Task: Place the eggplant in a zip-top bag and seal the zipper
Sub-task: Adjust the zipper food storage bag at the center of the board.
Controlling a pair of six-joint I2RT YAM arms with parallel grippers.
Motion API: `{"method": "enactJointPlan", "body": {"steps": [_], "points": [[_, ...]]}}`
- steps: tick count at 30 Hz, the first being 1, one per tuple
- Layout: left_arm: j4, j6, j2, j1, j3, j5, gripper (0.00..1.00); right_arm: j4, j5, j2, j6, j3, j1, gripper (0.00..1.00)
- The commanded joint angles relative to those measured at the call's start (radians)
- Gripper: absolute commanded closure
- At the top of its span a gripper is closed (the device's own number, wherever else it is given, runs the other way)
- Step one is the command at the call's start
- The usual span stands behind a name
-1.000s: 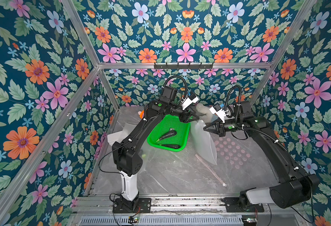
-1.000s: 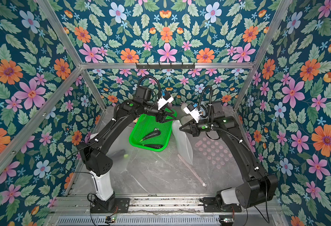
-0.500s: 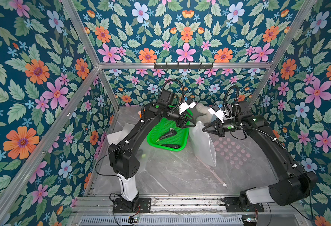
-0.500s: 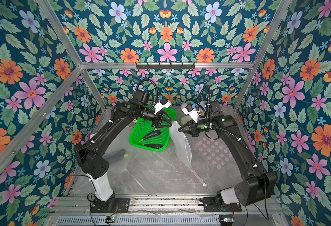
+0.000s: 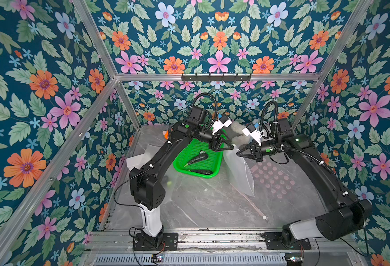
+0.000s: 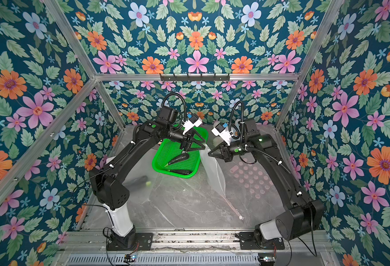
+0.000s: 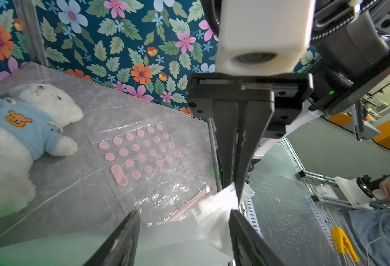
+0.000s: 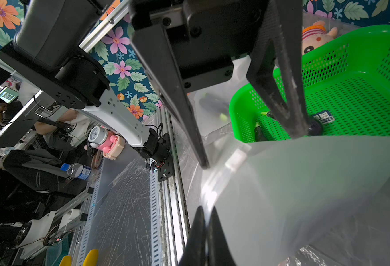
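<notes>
Left tool [image 5: 229, 144] has dropped beside the raised zip-top bag [image 5: 240, 175].

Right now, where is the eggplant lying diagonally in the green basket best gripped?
Probably the eggplant by its thick middle, from straight above, jaws across its width: it lies flat, tapering towards the stem, and the walls of the green basket block side approaches.

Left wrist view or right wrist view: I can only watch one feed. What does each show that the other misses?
Only the left wrist view shows the rows of pink dots on the flat part of the bag, and the white teddy bear. Only the right wrist view shows the green basket holding an eggplant. Both show the bag's lifted flap, the right gripper shut on its edge and the open left gripper near it.
</notes>
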Motion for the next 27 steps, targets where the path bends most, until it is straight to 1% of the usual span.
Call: {"method": "enactJointPlan", "body": {"steps": [1,5,10,13,14,16,18,20,22,23,24,27], "points": [[-0.053,0.055,0.001,0.002,0.001,0.047,0.41,-0.005,-0.002,-0.003,-0.022,0.004,0.002,1.00],[-0.056,0.058,-0.004,-0.004,-0.008,0.063,0.48,0.010,0.015,-0.001,-0.014,-0.006,0.002,1.00],[-0.070,0.068,-0.005,-0.006,-0.013,0.058,0.66,0.023,0.055,0.005,0.002,-0.005,0.002,1.00],[-0.069,0.068,-0.007,-0.005,-0.015,0.058,0.69,0.030,0.067,0.007,0.007,-0.011,0.001,1.00],[-0.065,0.066,-0.008,-0.007,-0.015,0.056,0.72,0.035,0.074,0.008,0.011,-0.015,0.001,1.00],[-0.055,0.059,-0.011,-0.007,-0.016,0.049,0.80,0.042,0.102,0.010,0.019,-0.020,0.002,0.99],[-0.032,0.046,-0.020,-0.007,-0.027,0.034,0.91,0.051,0.134,0.009,0.029,-0.026,0.002,0.95],[0.005,0.021,-0.032,-0.006,-0.049,0.016,0.99,0.057,0.141,0.006,0.032,-0.030,0.001,0.91],[0.051,-0.003,-0.046,-0.006,-0.069,-0.012,1.00,0.065,0.129,-0.001,0.036,-0.034,0.001,0.85],[0.073,-0.015,-0.053,-0.007,-0.082,-0.034,1.00,0.068,0.119,-0.005,0.037,-0.035,0.002,0.80],[0.096,-0.028,-0.061,-0.007,-0.095,-0.065,1.00,0.076,0.117,-0.011,0.041,-0.038,0.002,0.71],[0.175,-0.057,-0.089,-0.009,-0.146,-0.171,1.00,0.114,0.110,-0.035,0.067,-0.052,-0.003,0.59]]}}
